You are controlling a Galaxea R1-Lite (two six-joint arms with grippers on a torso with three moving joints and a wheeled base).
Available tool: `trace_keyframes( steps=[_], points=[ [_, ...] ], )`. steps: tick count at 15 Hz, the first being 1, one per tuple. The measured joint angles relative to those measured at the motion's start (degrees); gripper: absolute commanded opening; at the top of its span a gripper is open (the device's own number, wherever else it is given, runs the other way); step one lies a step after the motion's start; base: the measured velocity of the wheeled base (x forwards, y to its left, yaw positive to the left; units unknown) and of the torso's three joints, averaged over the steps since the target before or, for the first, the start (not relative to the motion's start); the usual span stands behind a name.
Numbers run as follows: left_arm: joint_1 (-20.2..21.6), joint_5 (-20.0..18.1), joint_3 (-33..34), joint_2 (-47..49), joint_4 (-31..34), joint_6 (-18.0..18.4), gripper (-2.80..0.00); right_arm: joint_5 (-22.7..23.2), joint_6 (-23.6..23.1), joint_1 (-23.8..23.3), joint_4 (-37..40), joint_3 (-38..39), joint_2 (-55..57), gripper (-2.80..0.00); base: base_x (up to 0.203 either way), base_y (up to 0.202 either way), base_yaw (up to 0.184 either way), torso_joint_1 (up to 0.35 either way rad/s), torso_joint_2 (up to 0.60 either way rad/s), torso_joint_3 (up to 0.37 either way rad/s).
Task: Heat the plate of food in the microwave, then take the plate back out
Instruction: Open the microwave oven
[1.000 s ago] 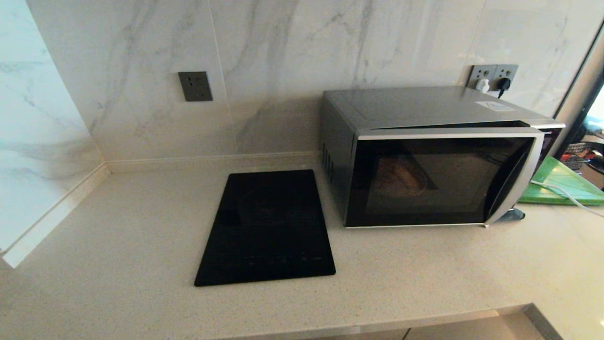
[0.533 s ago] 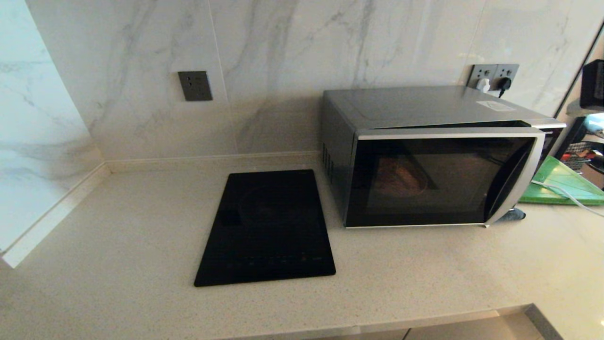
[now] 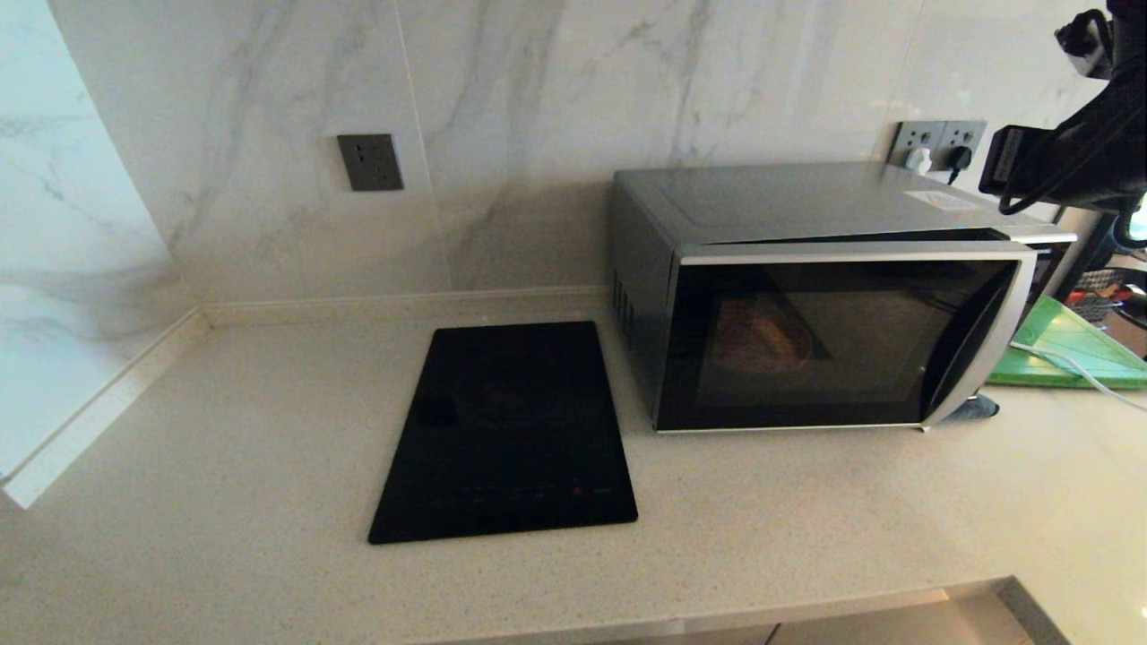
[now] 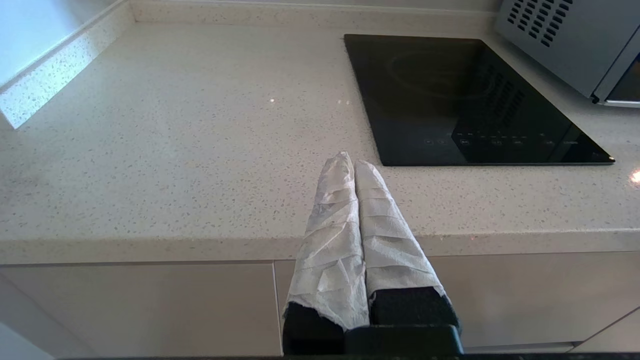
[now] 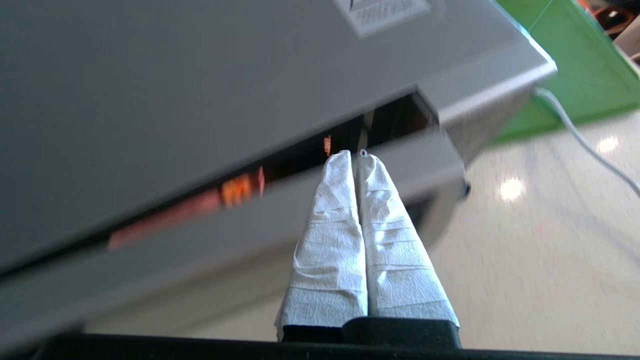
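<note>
Speckled beige stone countertop carries the large silver-grey microwave with its dark glass door ajar; through the glass a round brownish shape shows, likely the plate of food, though I cannot confirm its colour. Right gripper, wrapped fingers pressed together, hovers over the door's top gap. Left gripper, likewise closed, sits parked off the counter edge. Risk, in my judgement: pressed-together fingers may slip off the door edge, or push it shut
</note>
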Motion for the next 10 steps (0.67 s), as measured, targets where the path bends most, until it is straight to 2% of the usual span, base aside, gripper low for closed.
trace_keyframes(
  steps=[6, 10],
  points=[
    [0.0, 0.0, 0.0, 0.0, 0.0, 0.0, -2.80, 0.0, -0.7, -1.6, -4.7, -0.1, 6.1, -2.80, 0.000, 0.000, 0.000, 0.000, 0.00, 0.000],
    [0.0, 0.0, 0.0, 0.0, 0.0, 0.0, -2.80, -0.1, -1.2, -2.4, -4.9, -0.1, 7.7, -2.80, 0.000, 0.000, 0.000, 0.000, 0.00, 0.000]
  ],
)
